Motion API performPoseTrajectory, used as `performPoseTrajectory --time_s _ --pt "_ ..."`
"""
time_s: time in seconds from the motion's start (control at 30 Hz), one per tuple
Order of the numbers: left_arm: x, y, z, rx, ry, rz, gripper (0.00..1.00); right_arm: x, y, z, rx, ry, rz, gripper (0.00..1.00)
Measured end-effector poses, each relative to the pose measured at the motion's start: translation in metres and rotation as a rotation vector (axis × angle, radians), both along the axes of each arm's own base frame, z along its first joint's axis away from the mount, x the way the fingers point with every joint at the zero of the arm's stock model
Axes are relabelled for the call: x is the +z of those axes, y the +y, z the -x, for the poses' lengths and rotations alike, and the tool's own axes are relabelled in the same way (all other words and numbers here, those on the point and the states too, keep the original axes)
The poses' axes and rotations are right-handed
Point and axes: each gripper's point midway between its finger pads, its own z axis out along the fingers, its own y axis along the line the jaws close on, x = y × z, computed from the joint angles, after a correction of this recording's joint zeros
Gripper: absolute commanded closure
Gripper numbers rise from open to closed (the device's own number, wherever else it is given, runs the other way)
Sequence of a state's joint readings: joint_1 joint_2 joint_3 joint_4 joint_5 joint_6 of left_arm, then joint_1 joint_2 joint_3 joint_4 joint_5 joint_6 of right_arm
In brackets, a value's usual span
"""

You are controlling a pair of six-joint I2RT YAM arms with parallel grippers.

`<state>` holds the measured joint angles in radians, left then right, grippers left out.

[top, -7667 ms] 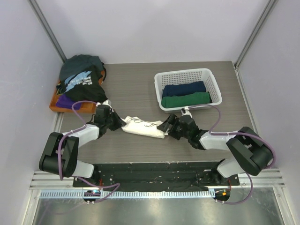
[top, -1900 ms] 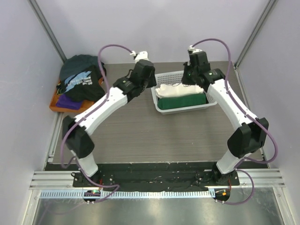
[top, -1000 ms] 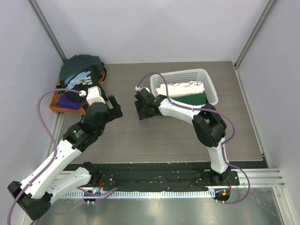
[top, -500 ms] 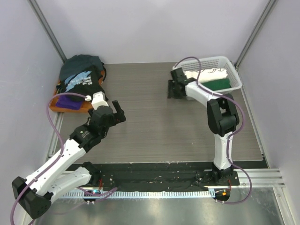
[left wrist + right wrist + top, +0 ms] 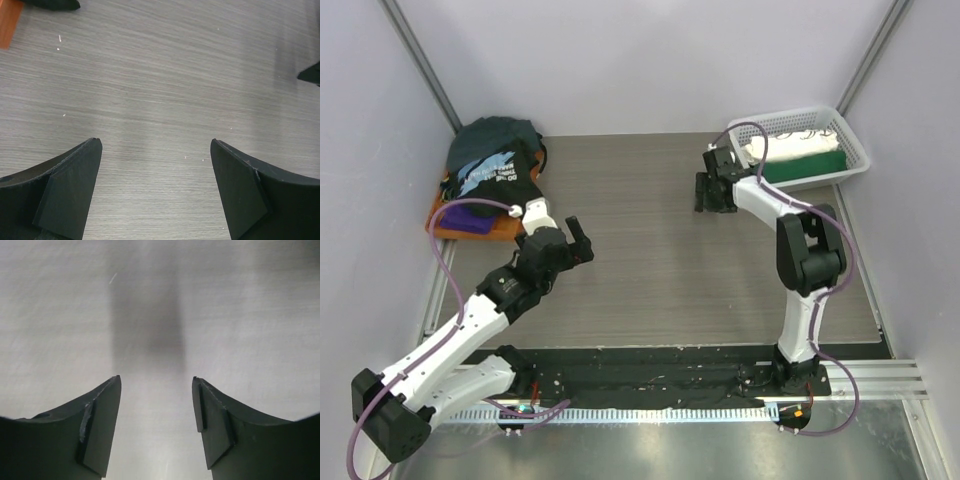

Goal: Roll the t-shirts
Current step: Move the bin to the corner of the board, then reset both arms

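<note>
The left claw hangs over the bare tabletop at the left of centre in the top view. Its jaws are spread wide and nothing lies between them; the left wrist view shows only wood grain in the gap.

The right claw is at the upper right of centre, just left of the basket and low over the tabletop. Its jaws stand moderately apart and are empty.

The basket sits in the upper right corner. Three rolled tees lie in it: a cream one on top of a navy one toward the back and a green one in front of it.

In the upper left, the other tees are heaped on an orange tray: a dark teal one at the back, a black one with pale-blue print over the middle, and a purple one at the front edge. Both claws are well apart from this heap.
</note>
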<state>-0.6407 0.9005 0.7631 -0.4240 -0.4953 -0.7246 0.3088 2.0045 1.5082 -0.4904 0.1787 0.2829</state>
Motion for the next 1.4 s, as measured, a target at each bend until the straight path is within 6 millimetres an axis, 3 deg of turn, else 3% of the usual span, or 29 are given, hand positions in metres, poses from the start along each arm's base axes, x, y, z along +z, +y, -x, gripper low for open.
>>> performPoseTrajectory --time_s 0.07,0.23,0.3,0.43,0.53,0.7,0.87,1.0,1.13,1.4 --pt "-0.006 0.001 0.002 -0.007 0.005 -0.003 0.06 0.013 0.008 0.019 0.03 -0.024 -0.003 0.27" --pt "-0.016 0.002 0.008 -0.037 0.007 -0.016 0.05 0.088 0.028 0.067 0.108 -0.238 -0.053 0.13" --pt "-0.019 0.003 0.012 -0.049 0.003 -0.018 0.0 0.115 0.024 0.085 0.111 -0.333 -0.073 0.13" --pt "-0.032 0.003 0.02 -0.08 -0.004 -0.002 0.0 0.143 -0.003 0.125 0.066 -0.475 -0.115 0.07" --pt "-0.047 0.005 0.028 -0.098 -0.004 0.005 0.0 0.133 -0.023 0.16 0.04 -0.529 -0.14 0.06" --pt "-0.07 0.015 0.041 -0.114 -0.028 -0.004 0.0 0.111 -0.04 0.197 -0.014 -0.582 -0.215 0.0" --pt "-0.087 0.022 0.048 -0.132 -0.091 -0.006 0.0 0.065 -0.048 0.221 -0.073 -0.598 -0.307 0.0" --pt "-0.082 0.024 0.049 -0.134 -0.155 0.017 0.0 0.037 -0.05 0.229 -0.11 -0.588 -0.345 0.0" --pt "-0.063 0.025 0.048 -0.128 -0.251 0.063 0.0 0.042 -0.047 0.226 -0.127 -0.615 -0.393 0.0" --pt "-0.064 0.026 0.049 -0.127 -0.274 0.075 0.0 0.039 -0.043 0.225 -0.138 -0.596 -0.412 0.0"
